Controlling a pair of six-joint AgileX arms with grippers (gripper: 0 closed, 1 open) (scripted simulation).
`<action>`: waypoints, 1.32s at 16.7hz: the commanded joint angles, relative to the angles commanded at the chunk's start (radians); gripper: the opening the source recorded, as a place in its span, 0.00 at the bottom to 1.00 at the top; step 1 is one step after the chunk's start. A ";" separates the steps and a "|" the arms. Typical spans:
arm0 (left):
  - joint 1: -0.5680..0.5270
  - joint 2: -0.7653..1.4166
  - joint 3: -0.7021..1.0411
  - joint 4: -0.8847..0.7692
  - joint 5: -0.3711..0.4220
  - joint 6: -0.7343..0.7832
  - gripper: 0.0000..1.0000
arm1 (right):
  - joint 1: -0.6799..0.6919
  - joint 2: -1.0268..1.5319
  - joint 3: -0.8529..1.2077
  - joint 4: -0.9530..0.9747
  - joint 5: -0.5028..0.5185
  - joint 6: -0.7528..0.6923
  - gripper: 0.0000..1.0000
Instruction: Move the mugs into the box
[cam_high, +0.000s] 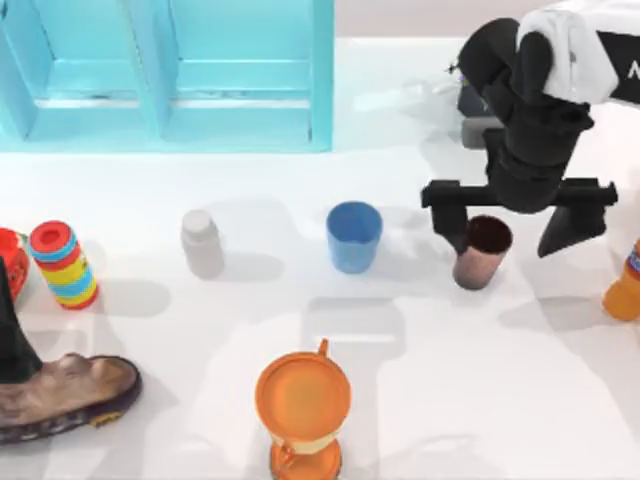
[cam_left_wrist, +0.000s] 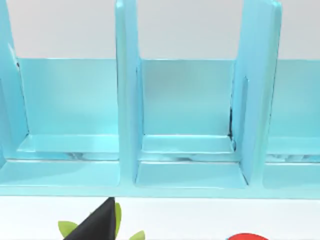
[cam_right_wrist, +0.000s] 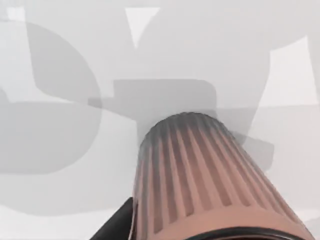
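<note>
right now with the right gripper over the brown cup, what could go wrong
The right gripper is open around the brown cup, with one finger close beside its rim; a skewed close could tip it. The blue cup stands near on the way to the blue box, so a low carry might knock it.

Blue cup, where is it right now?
In the top view the blue cup stands upright near the table's middle, between the small white bottle on its left and the brown ribbed cup on its right.
</note>
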 joint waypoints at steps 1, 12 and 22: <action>0.000 0.000 0.000 0.000 0.000 0.000 1.00 | 0.000 0.000 0.000 0.000 0.000 0.000 0.62; 0.000 0.000 0.000 0.000 0.000 0.000 1.00 | 0.000 0.000 0.000 0.000 0.000 0.000 0.00; 0.000 0.000 0.000 0.000 0.000 0.000 1.00 | -0.035 -0.008 0.050 0.022 -0.025 -0.024 0.00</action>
